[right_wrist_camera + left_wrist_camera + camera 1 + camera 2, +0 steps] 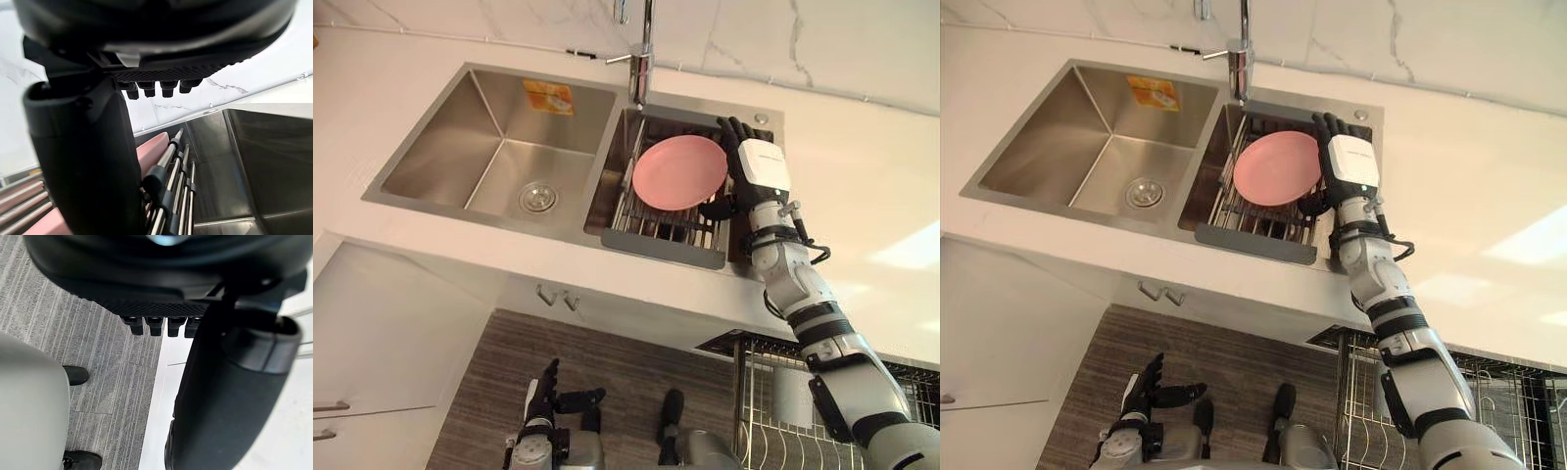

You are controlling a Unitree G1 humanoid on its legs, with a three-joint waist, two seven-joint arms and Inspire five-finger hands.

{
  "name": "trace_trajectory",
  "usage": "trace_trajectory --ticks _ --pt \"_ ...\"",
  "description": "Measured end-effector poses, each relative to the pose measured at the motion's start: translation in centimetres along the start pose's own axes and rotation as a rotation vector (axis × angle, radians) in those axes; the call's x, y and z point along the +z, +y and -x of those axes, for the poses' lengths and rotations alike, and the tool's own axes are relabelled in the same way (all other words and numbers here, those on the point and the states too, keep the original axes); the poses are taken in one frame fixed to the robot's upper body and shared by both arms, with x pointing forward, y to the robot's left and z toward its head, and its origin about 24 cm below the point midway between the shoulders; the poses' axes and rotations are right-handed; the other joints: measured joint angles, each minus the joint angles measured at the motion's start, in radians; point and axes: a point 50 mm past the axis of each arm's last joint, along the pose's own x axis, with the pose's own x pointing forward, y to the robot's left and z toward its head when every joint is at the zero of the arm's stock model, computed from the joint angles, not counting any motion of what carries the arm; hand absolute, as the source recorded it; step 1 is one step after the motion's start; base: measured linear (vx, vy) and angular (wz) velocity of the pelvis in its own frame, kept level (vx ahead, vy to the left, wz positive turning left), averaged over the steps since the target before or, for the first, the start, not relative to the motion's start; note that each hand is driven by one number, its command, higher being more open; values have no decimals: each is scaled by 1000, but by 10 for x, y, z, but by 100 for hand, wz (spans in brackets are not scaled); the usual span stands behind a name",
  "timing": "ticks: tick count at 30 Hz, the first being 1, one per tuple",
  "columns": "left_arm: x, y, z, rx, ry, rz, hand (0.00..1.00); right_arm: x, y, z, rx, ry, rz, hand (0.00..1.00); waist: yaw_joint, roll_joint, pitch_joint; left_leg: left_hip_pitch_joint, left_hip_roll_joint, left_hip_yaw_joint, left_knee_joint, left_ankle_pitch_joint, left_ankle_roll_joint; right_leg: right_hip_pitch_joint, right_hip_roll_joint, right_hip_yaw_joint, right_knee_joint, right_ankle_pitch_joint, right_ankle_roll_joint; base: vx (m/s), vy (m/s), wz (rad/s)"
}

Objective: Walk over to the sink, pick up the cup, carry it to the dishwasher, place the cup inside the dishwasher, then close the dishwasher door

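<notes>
A pink plate [680, 173] leans on a wire dish rack [666, 247] set in the right basin of the steel sink [431, 181]. I see a pale, cup-like thing in the dishwasher rack. My right hand [759, 166] is raised at the plate's right edge, fingers straight and pointing to the back wall, thumb [78, 161] beside the plate's rim [151, 147] and the rack bars. Nothing is gripped. My left hand [543, 392] hangs low over the grey floor, fingers relaxed and holding nothing.
A tap [641, 59] stands behind the divider between the basins; the left basin has a drain [537, 197]. White counter surrounds the sink. A pulled-out wire dishwasher rack [773, 392] is at lower right. White cabinet fronts [372, 343] are on the left.
</notes>
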Motion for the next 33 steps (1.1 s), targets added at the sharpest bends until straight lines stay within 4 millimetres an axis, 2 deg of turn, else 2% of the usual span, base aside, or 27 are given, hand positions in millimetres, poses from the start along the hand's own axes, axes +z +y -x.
trace_trajectory --ticks 3,10,17,20,26,27,33 --pt "3 0 -1 12 -11 2 100 -1 -2 -2 -13 9 5 100 11 2 5 -25 -2 -6 4 6 1 -24 -4 -4 8 0 0 -22 4 5" --pt "10 -2 -4 13 -34 6 100 7 -17 -18 -80 0 25 100 12 9 42 -49 -7 -8 23 6 1 -42 -10 -5 21 0 0 -5 0 0" --pt "11 -3 -4 21 -38 7 100 7 -20 -19 -103 -3 71 100 16 11 46 -62 -9 -16 31 6 1 -49 -13 -12 25 0 -1 -5 0 3" --pt "15 -3 -7 21 -45 4 100 12 -29 -25 -135 -16 91 100 16 15 63 -74 -12 -20 38 7 3 -53 -15 -14 25 1 -1 -22 6 4" --pt "16 -3 -9 21 -43 -1 100 9 -34 -26 -141 -32 141 100 18 17 65 -89 -12 -27 52 8 4 -55 -15 -27 26 1 -2 -10 -3 7" --pt "16 -3 -9 21 -42 -1 100 9 -34 -27 -140 -37 149 0 18 18 66 -90 -12 -28 54 8 4 -55 -14 -27 26 2 -2 -19 -1 3" --pt "18 -5 -10 16 -44 1 100 16 -39 -31 -136 -101 234 0 23 30 73 -96 -10 -28 65 7 5 -55 -7 -27 26 5 -8 -5 -1 0"
